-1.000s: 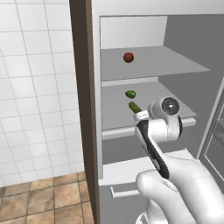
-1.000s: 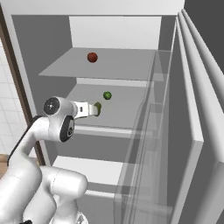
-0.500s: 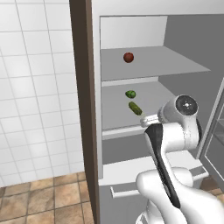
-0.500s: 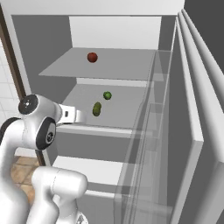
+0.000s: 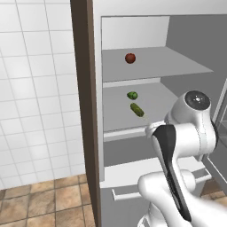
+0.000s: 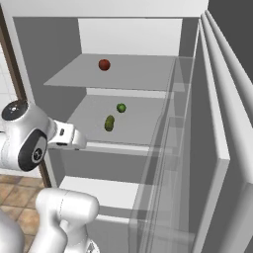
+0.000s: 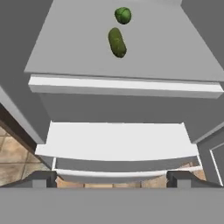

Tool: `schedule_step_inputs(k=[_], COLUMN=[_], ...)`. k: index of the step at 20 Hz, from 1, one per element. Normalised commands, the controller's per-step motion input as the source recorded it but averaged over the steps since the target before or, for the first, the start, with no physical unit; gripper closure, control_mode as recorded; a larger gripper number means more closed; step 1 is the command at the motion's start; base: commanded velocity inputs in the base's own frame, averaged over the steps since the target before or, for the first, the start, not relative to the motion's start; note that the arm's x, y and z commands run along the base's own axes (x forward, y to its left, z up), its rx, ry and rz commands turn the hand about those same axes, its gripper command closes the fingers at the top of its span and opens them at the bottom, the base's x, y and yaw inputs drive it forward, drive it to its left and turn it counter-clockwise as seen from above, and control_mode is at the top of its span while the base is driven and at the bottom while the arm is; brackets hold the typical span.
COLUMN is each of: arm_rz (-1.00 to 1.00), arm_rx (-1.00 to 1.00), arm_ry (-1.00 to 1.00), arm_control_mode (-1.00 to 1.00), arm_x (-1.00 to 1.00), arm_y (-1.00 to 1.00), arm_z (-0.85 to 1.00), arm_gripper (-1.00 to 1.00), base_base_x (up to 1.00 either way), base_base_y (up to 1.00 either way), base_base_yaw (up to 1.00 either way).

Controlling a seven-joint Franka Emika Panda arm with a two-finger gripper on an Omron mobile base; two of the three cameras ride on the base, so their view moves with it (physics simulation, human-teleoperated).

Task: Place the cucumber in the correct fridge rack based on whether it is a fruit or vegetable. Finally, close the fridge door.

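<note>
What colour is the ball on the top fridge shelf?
Red; the ball shows best in the right base view.

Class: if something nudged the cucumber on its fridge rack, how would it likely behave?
The cucumber is rounded and elongated, so it would probably roll sideways rather than tip. The fridge rack looks flat and smooth, so it may slide easily. It lies close to the round green item and could bump it.

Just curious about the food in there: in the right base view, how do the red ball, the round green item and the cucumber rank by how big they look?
1. Cucumber, longest.
2. Red ball.
3. Round green item, only slightly smaller than the ball; they sit at different depths, so that ranking is unsure.
</note>
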Motion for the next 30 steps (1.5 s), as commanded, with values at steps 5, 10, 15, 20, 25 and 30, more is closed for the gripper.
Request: schedule_step_inputs(k=[5, 10, 15, 20, 25, 30], arm_rz=[0.0, 0.0, 0.0, 0.0, 0.0, 0.0], arm_rx=[0.04, 0.0, 0.0, 0.0, 0.0, 0.0], arm_ry=[0.02, 0.0, 0.0, 0.0, 0.0, 0.0], arm_control_mode=[1.0, 1.0, 1.0, 1.0, 1.0, 1.0], arm_x=[-0.53, 0.0, 0.0, 0.0, 0.0, 0.0], arm_y=[0.06, 0.0, 0.0, 0.0, 0.0, 0.0], arm_z=[-0.23, 0.0, 0.0, 0.0, 0.0, 0.0], arm_gripper=[-1.0, -1.0, -1.0, -1.0, -1.0, -1.0], base_base_x=[-0.2, -1.0, -1.0, -1.0, -1.0, -0.87], base_base_y=[0.04, 0.47, 0.48, 0.28, -0.07, -0.76], base_base_yaw=[0.0, -0.04, -0.05, -0.07, -0.2, -0.27])
